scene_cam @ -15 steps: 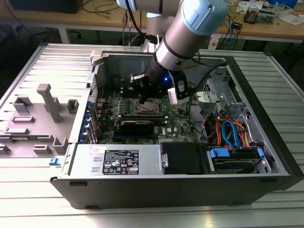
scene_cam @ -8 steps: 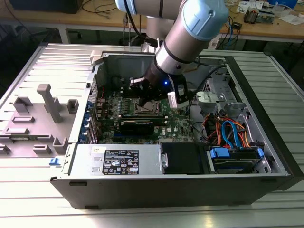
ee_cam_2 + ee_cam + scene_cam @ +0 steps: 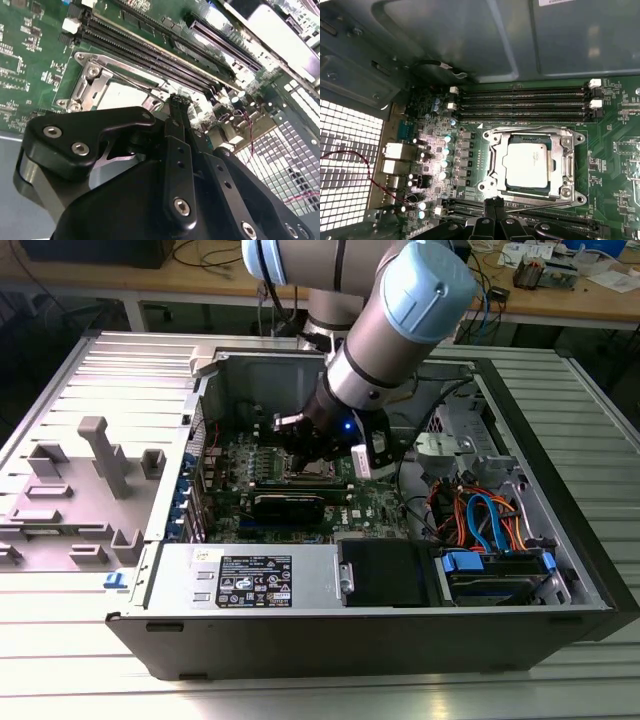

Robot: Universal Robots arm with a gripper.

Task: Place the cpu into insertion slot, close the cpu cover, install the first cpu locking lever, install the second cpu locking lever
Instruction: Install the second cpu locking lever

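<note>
Inside the open case (image 3: 420,635), lying on its side on a slatted table (image 3: 90,670), the arm (image 3: 400,330) reaches down over the green board (image 3: 370,505). A grey panel (image 3: 90,480) rests flat to the exterior view's left of the case, and a bundle of orange and blue cables (image 3: 480,520) sits toward that view's right.

On the board, the slot (image 3: 495,150) holds the cpu (image 3: 527,165), its silver top facing up and lying flat within the frame. The cover (image 3: 560,160) is down around the chip, its window showing the metal top. Long black memory slots (image 3: 520,102) run along one side of the socket, with more (image 3: 560,217) along the opposite side.

The gripper (image 3: 494,202) hangs just beside the socket frame's edge, between it and the nearer memory slots. Its fingers (image 3: 177,125) are pressed together in both wrist views, with nothing between them. A thin wire lever (image 3: 540,205) runs along that same edge of the frame.
</note>
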